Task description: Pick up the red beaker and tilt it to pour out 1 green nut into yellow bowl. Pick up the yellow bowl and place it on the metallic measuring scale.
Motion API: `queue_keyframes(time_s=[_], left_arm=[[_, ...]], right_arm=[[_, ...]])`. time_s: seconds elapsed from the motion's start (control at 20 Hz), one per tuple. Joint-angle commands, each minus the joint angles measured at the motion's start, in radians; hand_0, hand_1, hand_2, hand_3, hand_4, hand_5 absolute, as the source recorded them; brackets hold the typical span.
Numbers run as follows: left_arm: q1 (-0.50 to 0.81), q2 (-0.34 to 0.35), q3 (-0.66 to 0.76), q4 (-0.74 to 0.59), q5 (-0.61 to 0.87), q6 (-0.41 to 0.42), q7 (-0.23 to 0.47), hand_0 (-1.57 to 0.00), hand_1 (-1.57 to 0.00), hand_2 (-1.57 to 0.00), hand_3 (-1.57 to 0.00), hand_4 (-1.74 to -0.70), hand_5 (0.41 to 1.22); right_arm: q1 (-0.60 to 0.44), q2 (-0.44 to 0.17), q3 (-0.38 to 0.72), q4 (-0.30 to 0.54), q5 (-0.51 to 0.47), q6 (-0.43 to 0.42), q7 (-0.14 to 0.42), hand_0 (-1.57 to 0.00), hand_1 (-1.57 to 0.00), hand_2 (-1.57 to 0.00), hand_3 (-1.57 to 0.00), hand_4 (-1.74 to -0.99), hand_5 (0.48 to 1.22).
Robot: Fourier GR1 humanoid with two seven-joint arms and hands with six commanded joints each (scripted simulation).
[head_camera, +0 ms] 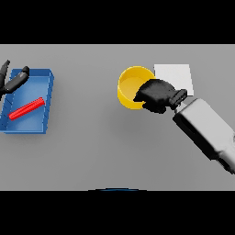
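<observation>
The yellow bowl (130, 87) stands right of the table's middle, just left of the pale metallic scale (175, 77). My right hand (157, 95) is on the bowl's right rim, its fingers curled over the rim. The bowl looks slightly raised or tilted, though I cannot tell if it is off the table. The red beaker (26, 108) lies on its side inside the blue tray (47, 102) at the left. My left hand (12, 81) hovers over the tray's far left corner with straight fingers, holding nothing. No green nut is visible.
The blue tray's walls surround the beaker at the table's left edge. My right forearm (207, 131) crosses the right side of the table toward the lower right.
</observation>
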Motion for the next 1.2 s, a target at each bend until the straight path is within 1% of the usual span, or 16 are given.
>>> queue_keyframes(time_s=[0.0,0.1,0.15,0.2,0.3,0.4,0.45,0.5,0.55,0.75,0.85,0.9,0.95,1.05,1.1,1.15], left_arm=[[-0.005,-0.004,0.004,0.007,0.006,-0.005,0.000,0.00,0.00,0.00,0.00,-0.71,0.686],[-0.005,0.005,0.011,-0.002,0.011,-0.006,-0.004,0.00,0.00,0.00,0.00,-0.72,0.686],[-0.001,-0.001,0.009,0.001,0.012,-0.004,-0.003,0.00,0.00,0.00,0.00,-0.72,0.688],[-0.003,0.006,0.009,-0.011,0.013,-0.001,0.010,0.00,0.00,0.00,0.00,-0.72,0.694],[0.005,0.006,0.007,-0.019,0.011,0.004,0.001,0.00,0.00,0.00,0.00,-0.73,0.704],[0.010,0.012,0.008,-0.026,0.010,0.009,-0.001,0.00,0.00,0.00,0.00,-0.73,0.715],[0.012,0.020,0.010,-0.029,0.011,0.011,0.008,0.00,0.00,0.00,0.00,-0.73,0.719],[0.009,0.022,0.009,-0.035,0.013,0.010,0.022,0.00,0.00,0.00,0.00,-0.73,0.717],[0.000,0.020,0.007,-0.042,0.013,0.020,0.045,0.00,0.00,0.00,0.00,-0.73,0.720],[0.022,0.025,0.010,-0.065,0.026,0.022,0.044,0.00,0.00,0.00,0.00,-0.74,0.734],[0.006,0.017,0.002,-0.046,0.012,0.021,0.052,0.00,0.00,0.00,0.00,-0.73,0.735],[0.009,0.028,0.007,-0.045,0.014,0.015,0.048,0.00,0.00,0.00,0.00,-0.73,0.734],[0.013,0.038,0.008,-0.046,0.012,0.011,0.046,0.00,0.00,0.00,0.00,-0.72,0.732],[0.011,0.028,-0.001,-0.047,0.006,0.016,0.054,0.00,0.00,0.00,0.00,-0.72,0.720],[0.021,0.029,0.000,-0.052,0.008,0.017,0.039,0.00,0.00,0.00,0.00,-0.72,0.717],[0.021,0.027,0.002,-0.057,0.010,0.022,0.043,0.00,0.00,0.00,0.00,-0.72,0.714]], right_arm=[[-0.002,0.001,-0.006,0.001,-0.001,-0.002,0.008,-1.57,-1.57,-1.48,-1.17,-1.740,1.220],[-0.005,0.000,-0.012,0.010,-0.002,-0.006,0.002,-1.56,-1.57,-1.51,-1.16,-1.740,1.220],[-0.017,0.000,-0.021,0.028,0.003,-0.011,0.011,-1.56,-1.57,-1.52,-1.16,-1.740,1.220],[-0.016,-0.012,-0.024,0.025,0.007,-0.016,0.015,-1.56,-1.57,-1.53,-1.16,-1.740,1.220],[-0.015,-0.032,-0.039,0.030,0.005,-0.028,-0.006,-1.57,-1.57,-1.52,-1.15,-1.741,1.220],[-0.038,-0.034,-0.059,0.089,0.015,-0.068,-0.010,-1.57,-1.57,-1.54,-1.15,-1.741,1.221],[-0.044,-0.031,-0.071,0.107,0.012,-0.077,0.003,-1.57,-1.57,-1.54,-1.15,-1.741,1.221],[-0.042,-0.041,-0.082,0.121,0.010,-0.087,-0.003,-1.57,-1.57,-1.53,-1.15,-1.741,1.221],[-0.052,-0.041,-0.091,0.158,0.016,-0.107,0.000,-1.57,-1.57,-1.53,-1.15,-1.741,1.221],[-0.066,-0.065,-0.111,0.262,0.031,-0.176,-0.049,-1.57,-1.57,-1.55,-1.15,-1.741,1.221],[-0.076,-0.056,-0.126,0.322,0.039,-0.208,-0.023,-1.57,-1.57,-1.54,-1.15,-1.741,1.221],[-0.081,-0.062,-0.135,0.361,0.037,-0.221,-0.044,-1.57,-1.57,-1.54,-1.15,-1.741,1.221],[-0.086,-0.062,-0.141,0.394,0.039,-0.237,-0.045,-1.57,-1.57,-1.52,-1.16,-1.741,1.221],[-0.098,-0.045,-0.147,0.467,0.045,-0.271,-0.052,-1.57,-1.57,-1.49,-1.20,-1.741,1.221],[-0.105,-0.032,-0.149,0.508,0.049,-0.282,-0.055,-1.57,-1.57,-1.47,-1.24,-1.741,1.221],[-0.111,-0.032,-0.155,0.532,0.047,-0.289,-0.063,-1.57,-1.57,-1.46,-1.27,-1.741,1.221]])
